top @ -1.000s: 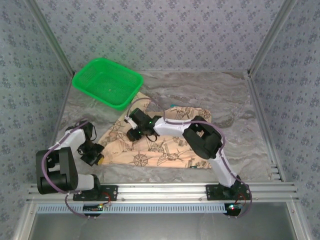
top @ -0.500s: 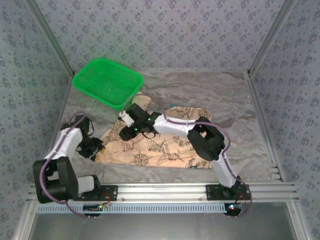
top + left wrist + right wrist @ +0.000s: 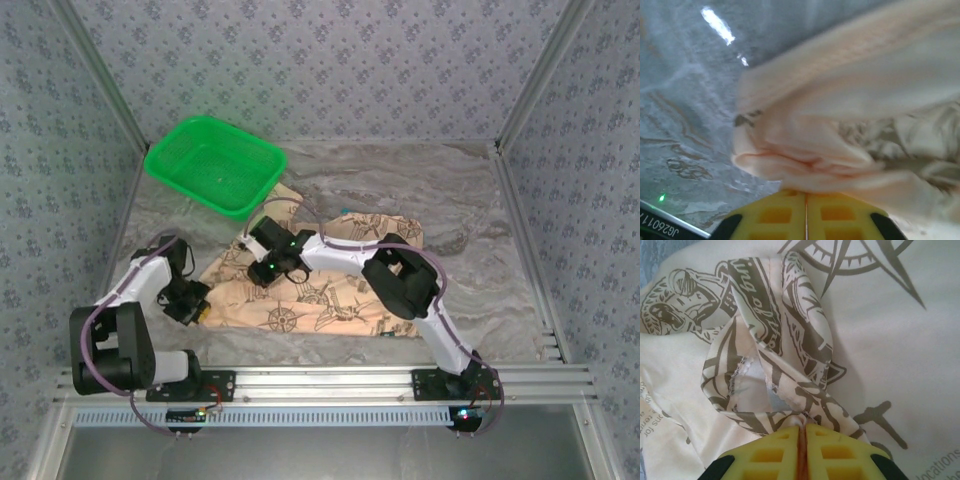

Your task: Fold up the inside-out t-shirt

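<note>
The inside-out t-shirt [image 3: 330, 295], peach-beige with dark compass prints, lies spread across the middle of the marble table. My left gripper [image 3: 195, 308] sits at the shirt's left edge. In the left wrist view its yellow fingers [image 3: 775, 215] are shut, with bunched pale cloth [image 3: 850, 100] meeting their tips [image 3: 806, 192]. My right gripper [image 3: 262, 270] is over the shirt's upper left part. In the right wrist view it [image 3: 802, 427] is shut on a raised loop of printed cloth [image 3: 775, 355], hem stitching showing, above flat shirt [image 3: 890, 340].
A green plastic basket [image 3: 214, 165] stands at the back left, close to the shirt's top corner. A sliver of teal [image 3: 343, 212] peeks out at the shirt's back edge. Patterned walls enclose three sides. A metal rail [image 3: 320, 380] runs along the front.
The right gripper has closed on a fold of the shirt after standing open. The left gripper opened, shifted slightly at the shirt's left edge, and shut again.
</note>
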`<action>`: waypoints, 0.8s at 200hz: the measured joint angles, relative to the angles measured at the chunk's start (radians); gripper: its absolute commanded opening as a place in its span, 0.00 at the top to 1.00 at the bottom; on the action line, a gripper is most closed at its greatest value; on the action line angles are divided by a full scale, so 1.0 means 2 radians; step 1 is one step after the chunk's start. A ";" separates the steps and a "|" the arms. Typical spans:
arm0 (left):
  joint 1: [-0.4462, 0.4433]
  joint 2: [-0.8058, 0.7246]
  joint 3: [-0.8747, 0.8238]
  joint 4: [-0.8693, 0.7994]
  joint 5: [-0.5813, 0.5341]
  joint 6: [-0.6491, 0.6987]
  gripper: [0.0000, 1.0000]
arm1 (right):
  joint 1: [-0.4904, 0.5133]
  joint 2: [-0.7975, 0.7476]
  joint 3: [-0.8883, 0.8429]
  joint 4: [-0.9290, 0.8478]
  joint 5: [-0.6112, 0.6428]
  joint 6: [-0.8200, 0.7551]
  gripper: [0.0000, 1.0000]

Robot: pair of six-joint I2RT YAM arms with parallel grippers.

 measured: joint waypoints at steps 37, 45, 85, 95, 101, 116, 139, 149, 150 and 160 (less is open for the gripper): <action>0.027 0.006 -0.027 0.006 -0.009 0.005 1.00 | -0.014 -0.028 -0.026 0.013 0.000 0.010 0.89; 0.029 0.004 -0.027 0.005 -0.009 0.005 1.00 | -0.019 -0.034 -0.032 0.017 0.000 0.013 0.89; 0.030 -0.002 -0.027 0.005 -0.026 0.005 1.00 | -0.038 -0.045 -0.054 0.030 0.020 0.026 0.90; 0.030 -0.003 -0.027 0.005 -0.030 0.005 1.00 | -0.039 -0.045 -0.062 0.033 0.031 0.034 0.75; 0.030 -0.003 -0.027 0.005 -0.032 0.005 1.00 | -0.039 -0.045 -0.067 0.035 0.036 0.038 0.68; 0.032 -0.003 -0.027 0.005 -0.034 0.006 0.93 | -0.041 -0.045 -0.078 0.039 0.039 0.049 0.63; 0.032 -0.006 -0.027 0.004 -0.032 0.015 0.67 | -0.041 -0.053 -0.083 0.034 0.050 0.048 0.62; 0.032 -0.014 -0.027 0.001 -0.030 0.013 0.63 | -0.040 -0.067 -0.086 0.027 0.059 0.048 0.62; 0.032 -0.015 -0.027 0.001 -0.029 0.016 0.63 | -0.040 -0.070 -0.087 0.026 0.061 0.048 0.62; 0.032 -0.027 -0.025 -0.005 -0.026 0.019 0.63 | -0.038 -0.095 -0.099 0.020 0.072 0.047 0.61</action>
